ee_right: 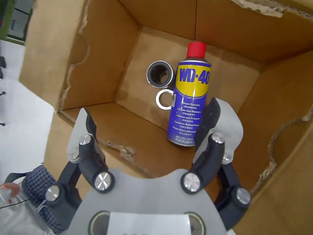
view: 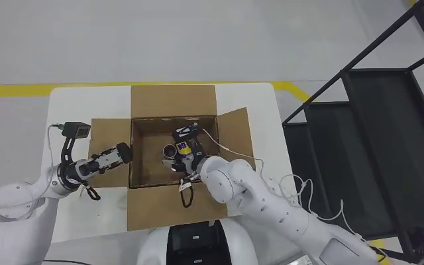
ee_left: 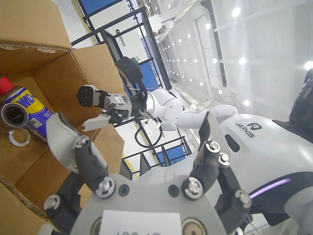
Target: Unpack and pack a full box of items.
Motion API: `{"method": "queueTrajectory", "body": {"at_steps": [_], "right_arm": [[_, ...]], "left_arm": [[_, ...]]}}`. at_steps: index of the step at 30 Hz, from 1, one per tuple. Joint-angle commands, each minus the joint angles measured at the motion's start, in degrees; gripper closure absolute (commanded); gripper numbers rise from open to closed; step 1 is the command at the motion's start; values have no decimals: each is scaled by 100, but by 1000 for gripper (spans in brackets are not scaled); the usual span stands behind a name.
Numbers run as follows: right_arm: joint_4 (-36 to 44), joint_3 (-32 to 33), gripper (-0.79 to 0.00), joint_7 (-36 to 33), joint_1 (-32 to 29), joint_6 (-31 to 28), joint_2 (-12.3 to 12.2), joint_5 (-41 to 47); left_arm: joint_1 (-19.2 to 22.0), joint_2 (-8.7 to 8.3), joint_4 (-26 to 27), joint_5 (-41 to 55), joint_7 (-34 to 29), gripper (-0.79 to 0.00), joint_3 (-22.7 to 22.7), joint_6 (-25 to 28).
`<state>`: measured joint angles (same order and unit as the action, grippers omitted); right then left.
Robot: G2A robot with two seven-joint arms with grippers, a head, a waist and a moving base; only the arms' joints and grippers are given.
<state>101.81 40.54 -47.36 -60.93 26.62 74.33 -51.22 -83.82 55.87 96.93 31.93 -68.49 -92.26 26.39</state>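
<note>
Open cardboard box on the white counter, all four flaps folded out. On the box floor, a blue-and-yellow spray can with a red cap, apparently lying on its side. Touching or just beside it, a short metal sleeve with its bore showing, and a flat metal ring near the can's middle.

Right gripper low inside the box, looking down into it, fingers spread wide and holding nothing. Left gripper also open and empty, outside the box over the flap on the robot's left.

Key relation: can ahead of the right gripper, long axis running away from it, base nearest and red cap farthest. Finger spread set across that axis, so probably suited to closing on the can's round body. Can off-centre in the gap, though, close to one finger. Likely calls for a small sideways shift before closing. Right arm clearly the nearer of the two. Worth watching the sleeve beside the can for a nudge.
</note>
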Motion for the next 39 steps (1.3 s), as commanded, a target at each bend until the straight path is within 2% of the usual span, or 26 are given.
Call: {"method": "queueTrajectory", "body": {"at_steps": [1, 16, 19, 25, 26, 27, 28, 31, 33, 39], "right_arm": [[-2, 1, -785, 4, -1, 0, -1, 5], [-94, 9, -785, 172, 11, -125, 20, -24], [-393, -144, -785, 135, 228, -239, 99, -138], [-1090, -611, -785, -436, 794, 43, 331, -658], [-1135, -657, -693, -543, 839, 36, 350, -749], [-1163, -683, -526, -666, 871, 13, 362, -817], [-1175, -676, -474, -767, 890, 25, 370, -858], [-1158, -622, -671, -961, 887, -27, 377, -946], [-1159, -571, -653, -1028, 859, -77, 376, -986], [-1326, -473, -671, -1238, 783, -220, 404, -959]], "left_arm": [[0, 0, 0, 0, 0, -785, 0, 0], [0, 0, 0, 0, 0, -785, 0, 0], [0, 0, 0, 0, 0, -785, 0, 0], [0, 0, 0, 0, 0, -785, 0, 0], [0, 0, 0, 0, 0, -785, 0, 0], [0, 0, 0, 0, 0, -785, 0, 0], [0, 0, 0, 0, 0, -785, 0, 0], [0, 0, 0, 0, 0, -785, 0, 0], [0, 0, 0, 0, 0, -785, 0, 0], [0, 0, 0, 0, 0, -785, 0, 0]]}}
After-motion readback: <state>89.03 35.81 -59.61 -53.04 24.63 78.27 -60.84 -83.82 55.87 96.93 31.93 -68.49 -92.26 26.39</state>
